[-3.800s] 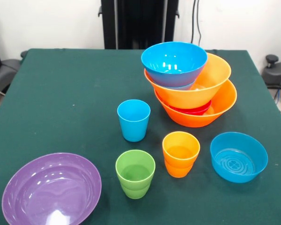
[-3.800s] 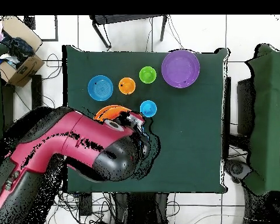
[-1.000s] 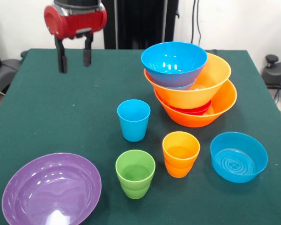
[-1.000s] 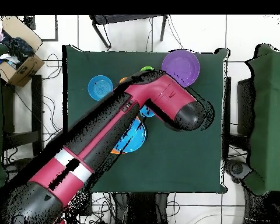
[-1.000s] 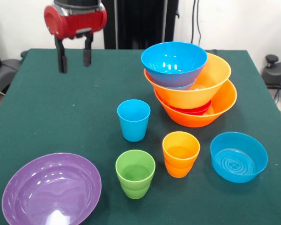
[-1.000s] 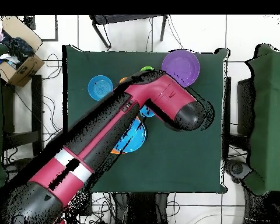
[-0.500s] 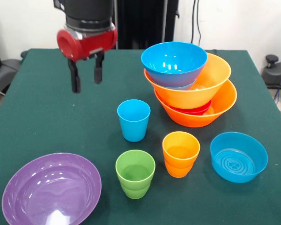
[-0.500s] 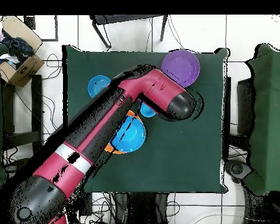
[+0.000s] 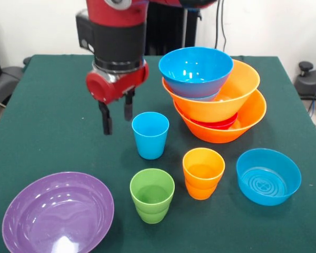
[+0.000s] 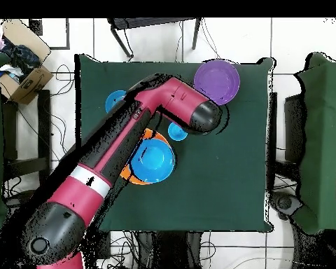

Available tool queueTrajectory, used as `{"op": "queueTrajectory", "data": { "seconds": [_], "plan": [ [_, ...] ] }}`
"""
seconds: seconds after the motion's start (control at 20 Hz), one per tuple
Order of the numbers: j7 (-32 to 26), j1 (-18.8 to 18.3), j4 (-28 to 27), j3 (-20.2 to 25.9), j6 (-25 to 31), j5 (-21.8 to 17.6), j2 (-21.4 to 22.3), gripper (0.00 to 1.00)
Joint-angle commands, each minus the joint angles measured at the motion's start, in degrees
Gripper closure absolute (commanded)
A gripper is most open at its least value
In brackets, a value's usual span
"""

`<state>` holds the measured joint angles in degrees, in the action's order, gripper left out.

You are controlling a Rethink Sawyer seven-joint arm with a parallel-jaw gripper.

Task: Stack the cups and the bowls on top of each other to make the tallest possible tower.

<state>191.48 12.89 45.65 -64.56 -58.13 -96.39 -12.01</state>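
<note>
1. Over the last few seconds the arm came into the front view and swung across and down: the hand [image 9: 116,119], first high over the far part of the bench [image 9: 52,110], ended low just beside the blue cup [image 9: 150,135].
2. None of the task's things had shifted; only the arm had moved. I judged this as an approach to the blue cup, the next piece for the tower [image 9: 215,95].
3. The hand held nothing, its two dark fingers [image 9: 106,120] parted with a moderate gap and pointing down.
4. The blue cup stood upright just beside the hand, near but not between the fingers; its rim sat a little below the fingertips.
5. The tower, blue bowl on top and orange bowls below with a red one peeping out, stood beyond the blue cup.
6. The green cup [image 9: 152,195], the orange cup [image 9: 203,172], a loose blue bowl [image 9: 268,176] and the purple bowl [image 9: 58,213] waited unstacked on the near part of the bench.
7. In the overhead view the arm covered the hand.
</note>
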Motion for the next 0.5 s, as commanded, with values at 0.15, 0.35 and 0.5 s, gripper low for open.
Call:
{"op": "queueTrajectory", "data": {
  "seconds": [0.15,0.35,0.5],
  "plan": [
    [-5.5,-0.4,-4.8,11.5,3.5,5.9,-2.6,0.0],
    [-7.5,-0.4,-4.9,11.4,3.9,6.6,-3.1,0.0],
    [-7.0,-0.5,-5.3,10.5,4.1,6.8,-3.6,0.0]
  ]
}}
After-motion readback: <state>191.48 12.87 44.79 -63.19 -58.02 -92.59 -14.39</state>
